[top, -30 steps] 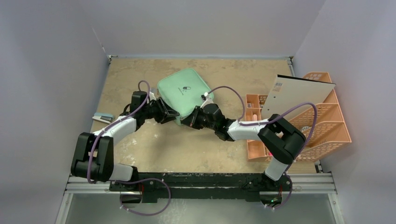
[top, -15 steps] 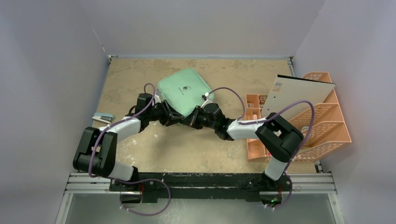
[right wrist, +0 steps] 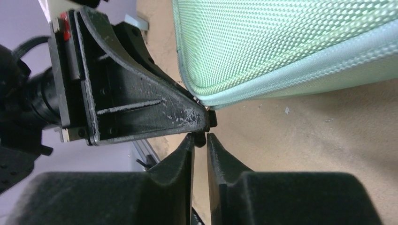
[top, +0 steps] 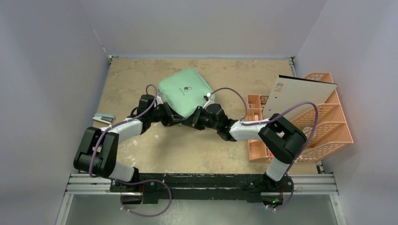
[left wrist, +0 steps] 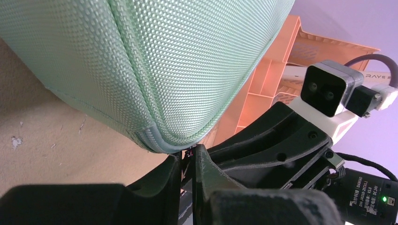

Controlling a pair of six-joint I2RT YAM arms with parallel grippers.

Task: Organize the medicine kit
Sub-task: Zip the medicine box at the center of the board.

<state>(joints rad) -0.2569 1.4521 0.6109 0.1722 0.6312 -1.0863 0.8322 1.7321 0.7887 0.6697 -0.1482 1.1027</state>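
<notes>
Left wrist: medicine kit point(left wrist: 178, 61) corner above near-closed left hand point(left wrist: 187, 161) (contents indistinct)

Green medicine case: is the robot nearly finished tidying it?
Not nearly. Done: nothing shows yet; the medicine case lies zipped shut on the table. In hand: the left hand and right hand meet at its near corner, both pinched almost shut by the zip, seemingly to open it; whether they grip a pull is too small to tell. Left: opening it and sorting whatever is inside.
</notes>
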